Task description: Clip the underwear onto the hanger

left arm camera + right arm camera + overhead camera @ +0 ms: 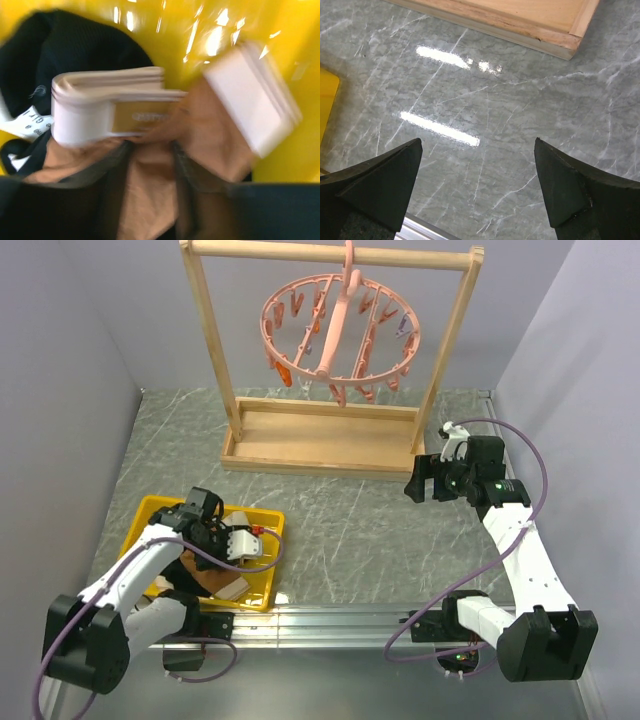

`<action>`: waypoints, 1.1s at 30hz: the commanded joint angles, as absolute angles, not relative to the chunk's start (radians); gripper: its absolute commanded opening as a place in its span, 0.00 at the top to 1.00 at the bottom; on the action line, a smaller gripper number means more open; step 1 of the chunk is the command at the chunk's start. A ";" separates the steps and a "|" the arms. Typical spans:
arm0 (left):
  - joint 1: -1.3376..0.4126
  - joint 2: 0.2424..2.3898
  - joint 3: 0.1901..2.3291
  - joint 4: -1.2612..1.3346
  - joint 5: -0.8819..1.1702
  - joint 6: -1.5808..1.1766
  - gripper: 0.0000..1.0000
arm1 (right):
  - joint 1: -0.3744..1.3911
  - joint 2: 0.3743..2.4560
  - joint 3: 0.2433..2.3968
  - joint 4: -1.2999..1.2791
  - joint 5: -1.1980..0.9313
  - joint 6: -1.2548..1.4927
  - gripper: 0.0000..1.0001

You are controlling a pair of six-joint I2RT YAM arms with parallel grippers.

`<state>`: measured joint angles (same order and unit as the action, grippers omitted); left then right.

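Note:
The brown underwear (150, 180) with its pale waistband (95, 107) lies bunched in the yellow bin (150, 510), and shows in the top view (222, 585). My left gripper (205, 558) reaches down into the bin. In its blurred wrist view the two dark fingers (112, 190) stand close together with a fold of brown fabric between them, not yet pinched. The pink ring hanger (340, 335) with its dangling clips hangs from the wooden rack's top bar. My right gripper (418, 485) is open and empty above the marble table (485, 100), right of the rack.
A black garment (65, 50) with a white label lies in the bin beside the underwear. The wooden frame rack (320, 445) stands at the back centre; its base corner shows in the right wrist view (530, 20). Grey walls close in on both sides.

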<state>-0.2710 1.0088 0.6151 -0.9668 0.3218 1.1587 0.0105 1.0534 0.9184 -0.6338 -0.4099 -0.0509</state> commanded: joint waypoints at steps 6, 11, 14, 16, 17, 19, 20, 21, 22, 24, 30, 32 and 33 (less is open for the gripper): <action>-0.213 1.140 0.459 -0.776 0.118 1.262 0.80 | 0.015 1.051 0.965 -0.643 -0.405 -0.075 0.00; -0.002 1.248 0.483 -0.764 0.077 1.397 0.90 | 0.015 1.049 0.956 -0.638 -0.403 -0.078 0.00; 0.145 1.287 0.503 -0.756 0.048 1.501 0.97 | 0.015 1.052 0.951 -0.635 -0.410 -0.075 0.00; 0.207 1.299 0.531 -0.784 0.046 1.529 0.99 | 0.015 1.055 0.948 -0.632 -0.411 -0.075 0.00; 0.218 1.310 0.540 -0.791 0.043 1.542 0.99 | 0.015 1.055 0.950 -0.632 -0.411 -0.074 0.00; 0.247 1.318 0.557 -0.804 0.038 1.557 1.00 | 0.015 1.058 0.948 -0.626 -0.411 -0.074 0.00; 0.256 1.319 0.564 -0.807 0.041 1.565 1.00 | 0.015 1.058 0.946 -0.626 -0.413 -0.074 0.00; 0.267 1.318 0.607 -0.822 0.082 1.565 1.00 | 0.015 1.060 0.948 -0.626 -0.416 -0.074 0.00; 0.276 1.319 0.639 -0.888 0.112 1.560 1.00 | 0.015 1.060 0.948 -0.630 -0.417 -0.074 0.00; 0.276 1.315 0.762 -0.989 0.216 1.539 1.00 | 0.015 1.060 0.951 -0.632 -0.420 -0.075 0.00; 0.232 1.164 0.972 -1.311 0.379 1.569 1.00 | 0.015 1.058 0.953 -0.629 -0.433 -0.069 0.00; 0.209 1.118 1.003 -1.350 0.420 1.563 1.00 | 0.015 1.068 0.954 -0.630 -0.440 -0.064 0.00; 0.201 1.108 1.032 -1.371 0.435 1.539 1.00 | 0.015 1.069 0.960 -0.629 -0.443 -0.064 0.00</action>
<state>0.2256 1.1656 0.9550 -1.1759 0.3145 1.5291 0.0105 1.0603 0.9184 -0.6426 -0.4183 -0.0681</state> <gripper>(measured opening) 0.130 0.998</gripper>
